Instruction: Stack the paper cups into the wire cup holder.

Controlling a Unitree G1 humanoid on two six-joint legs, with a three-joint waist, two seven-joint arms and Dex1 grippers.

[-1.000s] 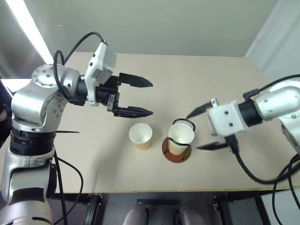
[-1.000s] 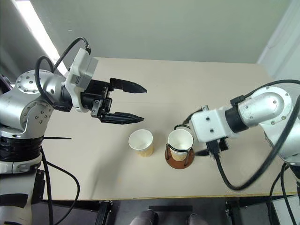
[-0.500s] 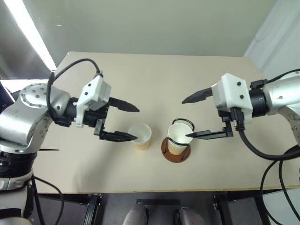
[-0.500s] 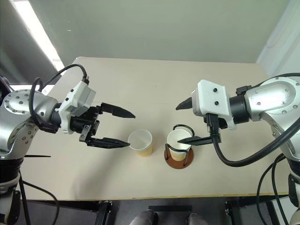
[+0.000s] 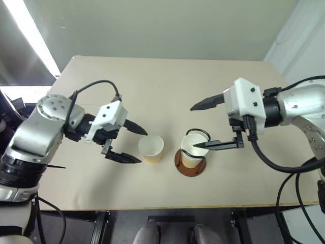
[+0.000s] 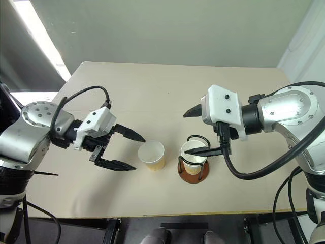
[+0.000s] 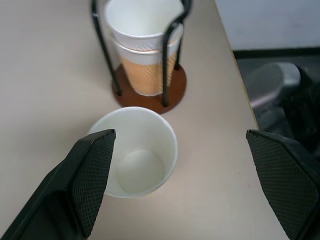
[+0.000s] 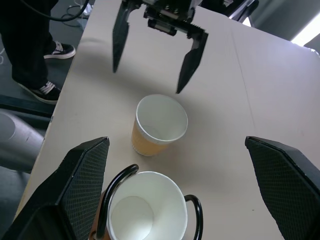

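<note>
Left wrist view shows our left gripper (image 7: 182, 187) spread wide above and short of the loose paper cup (image 7: 135, 150); two nested cups (image 7: 146, 52) sit in the wire cup holder (image 7: 150, 90). Right gripper (image 5: 203, 125) likewise gapes, empty, over the holder; we judge an off-centre squeeze could tip or crush the cup.

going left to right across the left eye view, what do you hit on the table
left gripper → loose paper cup → wire cup holder with stacked cups → right gripper
</note>
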